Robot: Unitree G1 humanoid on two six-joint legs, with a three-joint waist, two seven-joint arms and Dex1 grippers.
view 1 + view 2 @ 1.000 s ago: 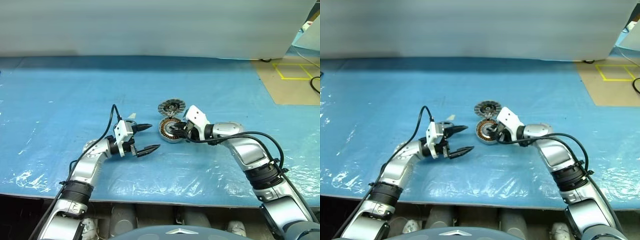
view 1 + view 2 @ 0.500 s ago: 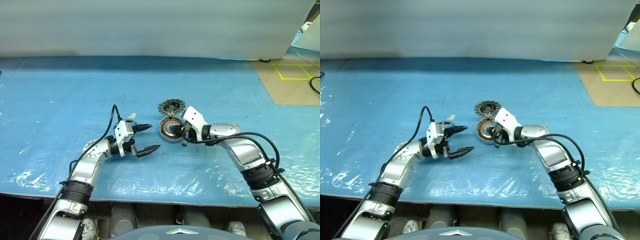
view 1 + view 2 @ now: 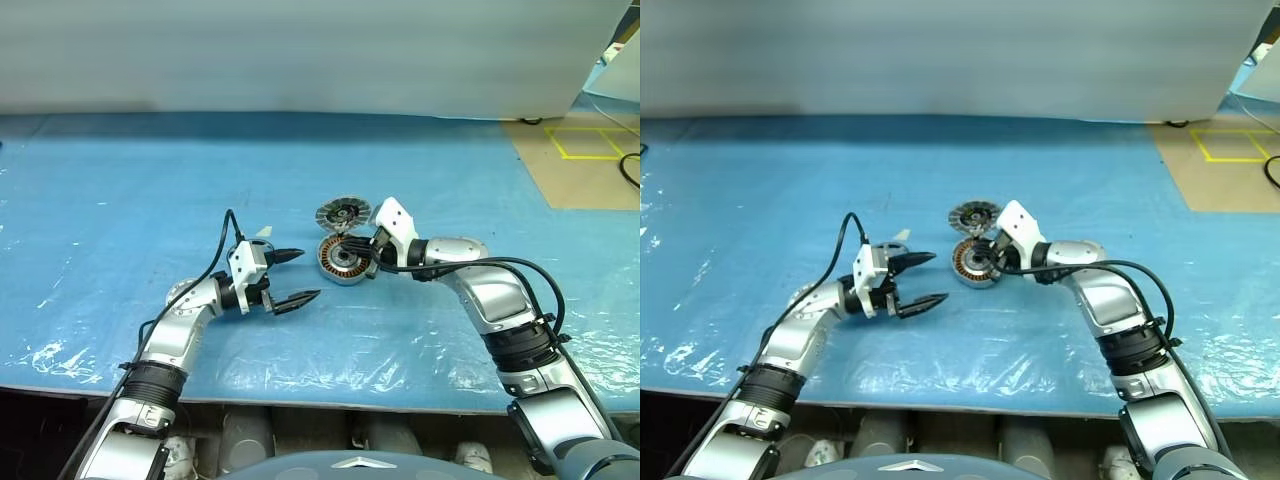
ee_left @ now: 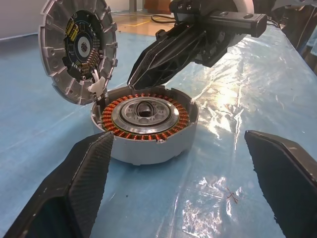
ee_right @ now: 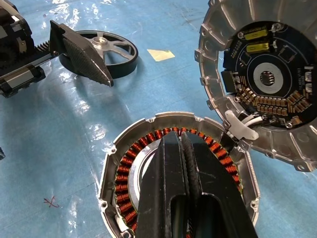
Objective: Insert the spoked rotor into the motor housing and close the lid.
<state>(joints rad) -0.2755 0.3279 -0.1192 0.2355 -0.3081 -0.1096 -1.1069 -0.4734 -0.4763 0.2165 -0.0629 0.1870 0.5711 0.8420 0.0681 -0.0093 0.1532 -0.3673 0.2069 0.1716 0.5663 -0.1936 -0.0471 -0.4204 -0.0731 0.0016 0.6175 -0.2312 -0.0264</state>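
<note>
A: Where is the motor housing (image 4: 144, 124) sitting?

B: It is lying flat on the blue counter (image 3: 450, 170), near the middle, with its copper windings facing up and open. The lid (image 4: 78, 48) is standing tilted up off the housing's far rim, hinged there by a small white clip, and its inner face with the dark circuit board is showing.

A: And the spoked rotor (image 5: 101, 52)?

B: It is resting flat on the counter, well apart from the housing, just behind the left gripper (image 3: 296, 275). It is a silver wheel with a dark rim.

A: What is the left gripper doing?

B: It is hovering level beside the housing and pointing toward it, with its jaws standing wide apart and holding nothing.

A: And the right gripper (image 5: 181, 144)?

B: It is reaching in from the other side, angled down over the windings. Its jaws are pressed together with nothing between them, and the tips are hanging just above the housing's pale centre.
</note>
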